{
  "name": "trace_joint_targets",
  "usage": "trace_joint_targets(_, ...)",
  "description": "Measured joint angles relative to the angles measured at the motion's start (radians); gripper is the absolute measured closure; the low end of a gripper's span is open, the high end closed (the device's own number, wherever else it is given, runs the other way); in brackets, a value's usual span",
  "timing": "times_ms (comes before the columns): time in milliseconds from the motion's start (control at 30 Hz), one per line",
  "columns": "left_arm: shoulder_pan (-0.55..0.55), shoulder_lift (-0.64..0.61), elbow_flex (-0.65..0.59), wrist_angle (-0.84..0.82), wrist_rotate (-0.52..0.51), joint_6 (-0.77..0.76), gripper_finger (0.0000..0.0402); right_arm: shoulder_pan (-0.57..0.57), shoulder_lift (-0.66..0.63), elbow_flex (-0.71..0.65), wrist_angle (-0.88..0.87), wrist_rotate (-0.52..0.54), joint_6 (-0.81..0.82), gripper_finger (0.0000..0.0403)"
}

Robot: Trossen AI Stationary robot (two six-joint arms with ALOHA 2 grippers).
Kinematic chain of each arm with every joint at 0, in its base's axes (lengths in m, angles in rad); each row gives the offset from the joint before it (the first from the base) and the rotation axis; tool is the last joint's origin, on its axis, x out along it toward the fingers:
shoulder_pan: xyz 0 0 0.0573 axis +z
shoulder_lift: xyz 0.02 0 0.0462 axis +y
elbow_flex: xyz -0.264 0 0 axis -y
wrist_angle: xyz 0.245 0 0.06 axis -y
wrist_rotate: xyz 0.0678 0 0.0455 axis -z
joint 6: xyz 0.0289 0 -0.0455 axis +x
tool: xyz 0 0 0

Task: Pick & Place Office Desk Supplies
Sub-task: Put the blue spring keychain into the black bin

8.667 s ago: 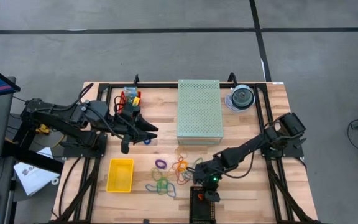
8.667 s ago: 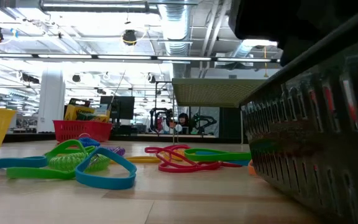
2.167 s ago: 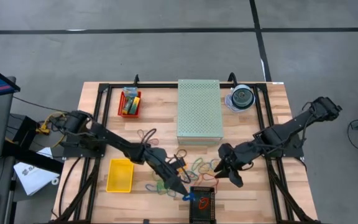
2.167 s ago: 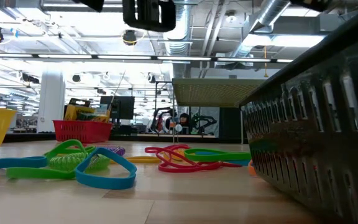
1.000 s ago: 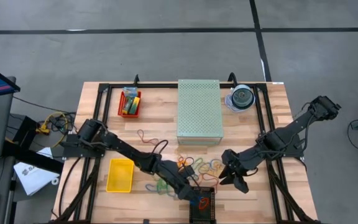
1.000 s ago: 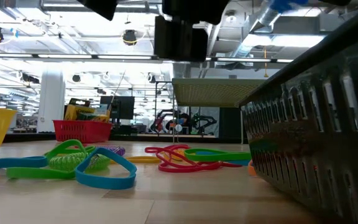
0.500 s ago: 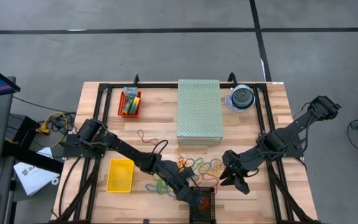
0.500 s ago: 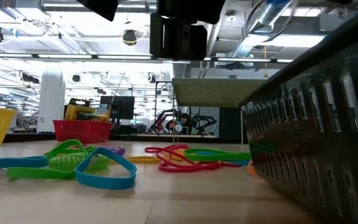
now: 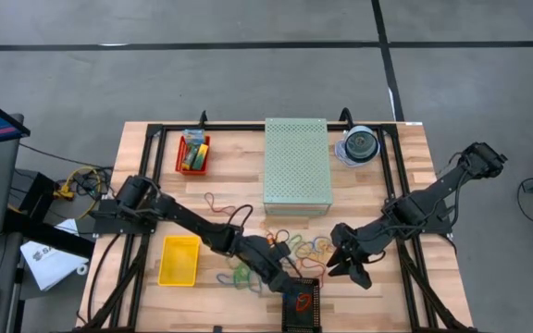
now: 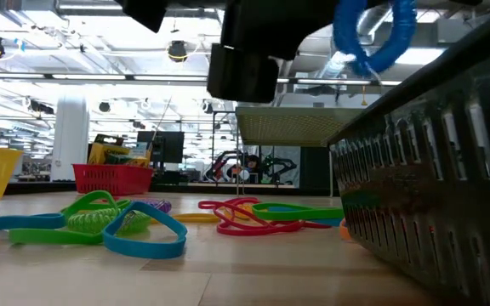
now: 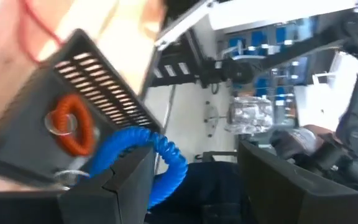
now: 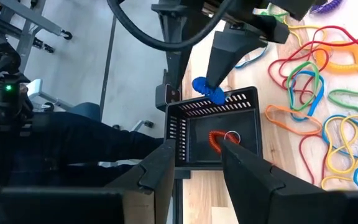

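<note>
A: How far along is the sorting?

B: Early, I'd judge. The black basket (image 12: 215, 134) at the table's front edge holds one orange coil (image 12: 216, 140) with a clear ring on it. Nearly everything else is outside it.

A: What's the left gripper (image 12: 211, 79) doing?

B: It hangs over the basket's rim with a blue coil (image 12: 207, 91) caught on one finger (image 11: 122, 180). The fingers stand wide apart, so the coil looks draped there, not pinched. From table height the coil (image 10: 374, 36) dangles above the basket's wall (image 10: 432, 195).

A: So that one isn't in?

B: Not yet. It's right at the rim, just beside the orange coil's spot, and seems about to drop, or snag on the finger.

A: And the right gripper (image 9: 348, 263)?

B: It waits just right of the basket, above the table. Its fingers are parted about a third of the way and I see nothing between them.

A: What's left?

B: The loose bands (image 9: 290, 248), a tangle of red, green, yellow, orange and blue loops lying on the wood just behind the basket. More loops (image 10: 100, 223) show from table height, green and blue. A red tray (image 9: 192, 153) with crayon boxes sits well behind the basket, to its left, and a yellow bin (image 9: 179, 260) stands to the basket's left. I can't tell whether those need moving.
</note>
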Motion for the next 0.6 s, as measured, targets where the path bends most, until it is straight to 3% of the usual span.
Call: trace_joint_targets(600,0.014,0.019,-0.001,-0.011,-0.029,-0.031,0.0180,0.004,0.000,0.000,0.000,0.007,-0.011,0.0274)
